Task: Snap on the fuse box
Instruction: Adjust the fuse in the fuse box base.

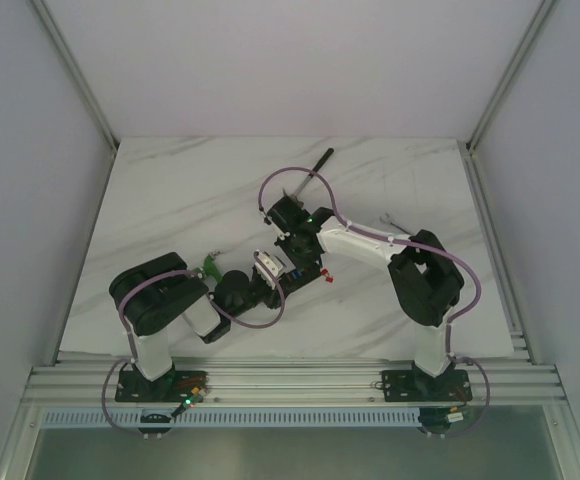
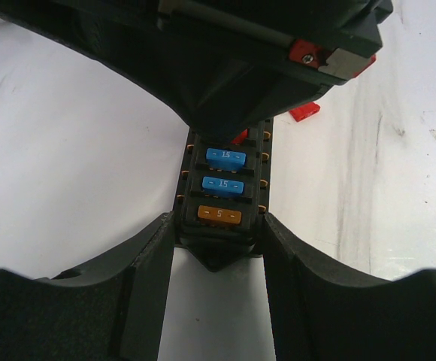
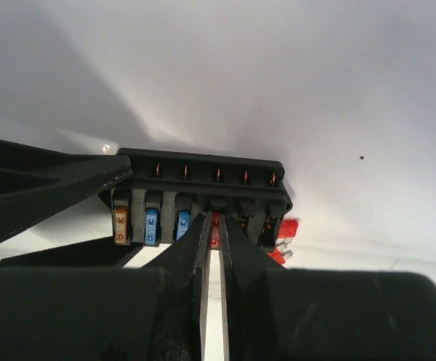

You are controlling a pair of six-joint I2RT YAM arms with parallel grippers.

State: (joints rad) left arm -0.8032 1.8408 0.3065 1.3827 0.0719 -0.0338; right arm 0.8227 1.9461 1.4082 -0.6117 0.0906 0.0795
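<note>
The fuse box (image 2: 222, 188) is a small black block lying on the white table, holding two blue fuses and one orange fuse. My left gripper (image 2: 219, 226) is shut on its near end, one finger on each long side. In the right wrist view the fuse box (image 3: 203, 184) shows its slot row. My right gripper (image 3: 216, 222) is pinched shut on a red fuse (image 3: 216, 228) at the fourth slot, beside the blue ones. In the top view both grippers, left (image 1: 275, 268) and right (image 1: 298, 250), meet at the table's middle.
Loose red fuses (image 3: 284, 232) lie just beyond the box's right end; they also show in the left wrist view (image 2: 304, 111). A green part (image 1: 210, 263) lies by the left arm. A black-handled tool (image 1: 317, 162) lies at the back and a wrench (image 1: 390, 221) to the right.
</note>
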